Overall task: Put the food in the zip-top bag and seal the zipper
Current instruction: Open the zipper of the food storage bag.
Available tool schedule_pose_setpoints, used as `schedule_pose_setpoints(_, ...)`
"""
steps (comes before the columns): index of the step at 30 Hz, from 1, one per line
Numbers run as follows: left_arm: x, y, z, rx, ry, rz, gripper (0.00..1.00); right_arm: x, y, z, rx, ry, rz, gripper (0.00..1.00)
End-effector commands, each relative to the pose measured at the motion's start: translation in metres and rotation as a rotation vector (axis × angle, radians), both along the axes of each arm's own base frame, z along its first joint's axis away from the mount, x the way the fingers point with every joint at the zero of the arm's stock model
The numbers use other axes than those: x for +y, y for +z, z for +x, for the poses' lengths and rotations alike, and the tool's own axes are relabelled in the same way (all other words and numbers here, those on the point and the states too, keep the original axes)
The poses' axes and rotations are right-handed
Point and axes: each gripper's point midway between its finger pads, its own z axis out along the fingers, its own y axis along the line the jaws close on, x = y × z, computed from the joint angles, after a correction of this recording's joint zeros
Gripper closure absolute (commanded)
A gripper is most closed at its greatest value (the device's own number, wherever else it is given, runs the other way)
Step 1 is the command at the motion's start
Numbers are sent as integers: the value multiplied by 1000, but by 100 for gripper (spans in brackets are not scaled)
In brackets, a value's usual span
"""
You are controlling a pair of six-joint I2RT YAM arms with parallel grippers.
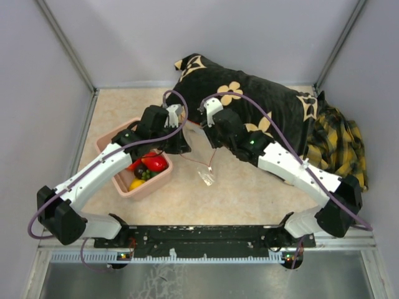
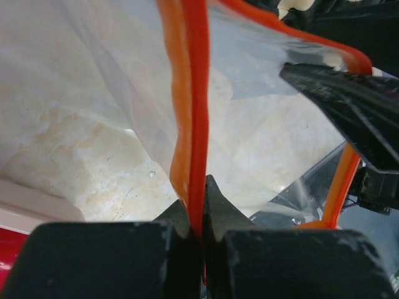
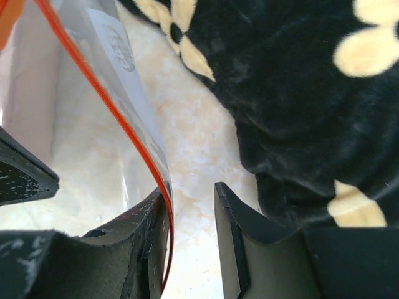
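The clear zip-top bag [image 1: 201, 156] hangs over the table between my two grippers. Its red-orange zipper [image 2: 198, 93] runs straight up from my left gripper [image 2: 201, 208], which is shut on the strip. My right gripper [image 3: 190, 199] is open; the zipper [image 3: 118, 115] lies against the inner face of its left finger, and the right finger stands apart from it. From above, the left gripper [image 1: 181, 136] and right gripper [image 1: 201, 128] stand apart at the bag's top. The food [image 1: 154, 164], red, yellow and dark pieces, lies in the pink tub [image 1: 112, 140]. I see no food inside the bag.
A black cloth with pale flowers [image 1: 262, 99] lies behind the bag, close beside my right gripper [image 3: 299, 93]. A yellow plaid cloth [image 1: 336, 140] sits at the far right. Grey walls close in the table on three sides.
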Motion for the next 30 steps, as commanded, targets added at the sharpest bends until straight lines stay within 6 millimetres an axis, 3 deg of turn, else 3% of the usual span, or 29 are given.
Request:
schedule_pose_setpoints(1, -7, 9, -6, -29, -54, -12, 100, 27, 31, 9, -73, 100, 78, 64)
schedule_pose_setpoints(12, -9, 14, -9, -55, -71, -16, 100, 43, 30, 15, -82, 141, 121, 63)
schedule_pose_setpoints(14, -8, 16, -10, -63, -70, -15, 100, 40, 31, 19, -90, 125, 127, 70)
schedule_pose_setpoints(17, 1, 15, -8, -79, -38, 20, 100, 23, 28, 27, -99, 54, 90, 90)
schedule_pose_setpoints(19, 8, 14, -7, -87, -15, 46, 100, 3, 26, 34, -109, -22, 39, 99)
schedule_pose_setpoints(24, 19, 5, -7, -96, 24, 82, 100, -35, 34, 39, -151, -144, -56, 100)
schedule_pose_setpoints(30, 33, -13, 3, -91, 116, 137, 100, -64, 38, 43, -166, -223, -116, 100)
